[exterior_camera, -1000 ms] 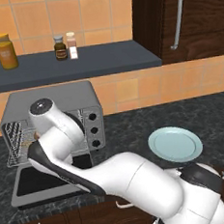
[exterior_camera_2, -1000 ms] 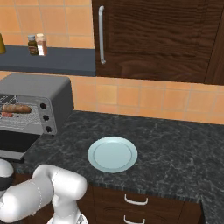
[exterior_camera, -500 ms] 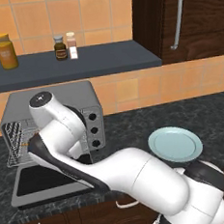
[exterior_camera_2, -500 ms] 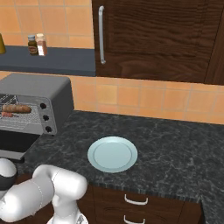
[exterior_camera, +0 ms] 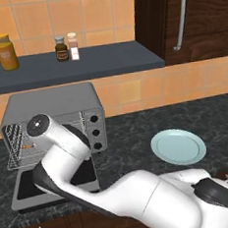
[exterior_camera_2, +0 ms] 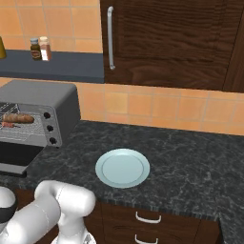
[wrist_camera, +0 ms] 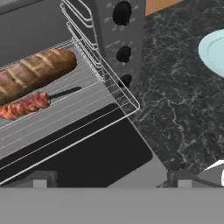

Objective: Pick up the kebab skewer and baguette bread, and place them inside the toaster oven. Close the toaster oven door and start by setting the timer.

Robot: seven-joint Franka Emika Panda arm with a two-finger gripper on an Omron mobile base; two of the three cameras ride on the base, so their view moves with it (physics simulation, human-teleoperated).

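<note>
The toaster oven (exterior_camera: pixel 61 108) (exterior_camera_2: pixel 45 102) stands at the counter's left with its door (wrist_camera: pixel 94 151) (exterior_camera: pixel 24 191) folded down flat. On its wire rack (wrist_camera: pixel 94 94) the baguette bread (wrist_camera: pixel 35 74) (exterior_camera_2: pixel 18 118) lies behind the kebab skewer (wrist_camera: pixel 28 104) (exterior_camera_2: pixel 8 125). My gripper (wrist_camera: pixel 111 181) hangs open and empty over the door's near edge, fingertips (wrist_camera: pixel 41 179) wide apart, back from the food. Three black knobs (wrist_camera: pixel 124 54) run down the oven's right side. In the left base view my arm covers much of the oven's mouth.
A pale blue plate (exterior_camera: pixel 178 147) (exterior_camera_2: pixel 122 167) (wrist_camera: pixel 214 48) lies on the dark stone counter right of the oven. Jars (exterior_camera: pixel 5 51) and small bottles (exterior_camera: pixel 61 48) stand on the shelf above. A dark cabinet with a handle (exterior_camera_2: pixel 110 38) hangs at the upper right.
My arm's upper joint has sunk lower in front of the oven. The bread, the skewer, the door and the plate have not moved, and the jaws stay open.
</note>
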